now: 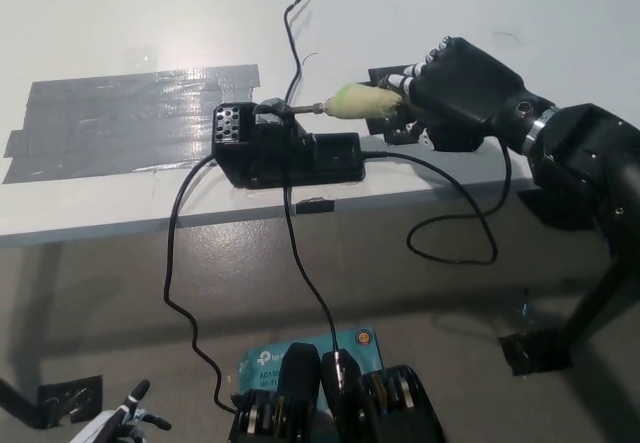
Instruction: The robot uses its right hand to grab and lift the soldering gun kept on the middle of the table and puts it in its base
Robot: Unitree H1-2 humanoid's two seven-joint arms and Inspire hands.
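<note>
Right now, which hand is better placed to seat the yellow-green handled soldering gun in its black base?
The right. The black right hand already grips the yellow-green handled soldering gun, whose metal tip points at the black base on the white table. The white left hand sits low at the picture's lower left, off the table.
</note>
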